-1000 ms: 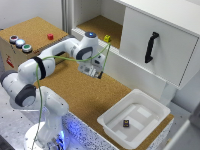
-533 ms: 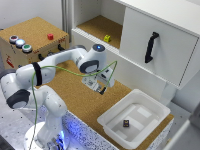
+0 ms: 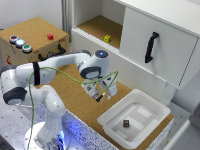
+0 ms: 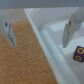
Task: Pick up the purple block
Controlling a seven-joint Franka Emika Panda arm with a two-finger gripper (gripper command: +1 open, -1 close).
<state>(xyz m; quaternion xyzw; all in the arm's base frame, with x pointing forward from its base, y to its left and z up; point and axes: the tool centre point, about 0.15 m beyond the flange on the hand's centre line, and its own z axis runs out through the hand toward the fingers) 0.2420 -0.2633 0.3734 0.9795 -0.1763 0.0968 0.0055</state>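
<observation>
The purple block [image 3: 126, 123] is a tiny, almost black cube lying inside the white tray [image 3: 112, 118] at the exterior view's lower right. In the wrist view the block [image 4: 78, 52] shows pale marks on its face and lies on the tray floor. My gripper [image 3: 100, 95] hangs above the cork table, to the exterior view's left of the tray and above its near rim. Its fingers [image 4: 67, 33] stand wide apart with nothing between them. The block lies off to one side of the fingers, not between them.
A small yellow cube [image 3: 107, 38] sits in the open cabinet shelf. A small red cube [image 3: 50, 36] sits on the cork-topped box with three buttons [image 3: 20, 43]. The white cabinet door with a black handle [image 3: 151, 46] stands behind the tray.
The arm has swung from near the cabinet shelf toward the exterior view's lower right, bringing the gripper over toward the tray. The block has not moved.
</observation>
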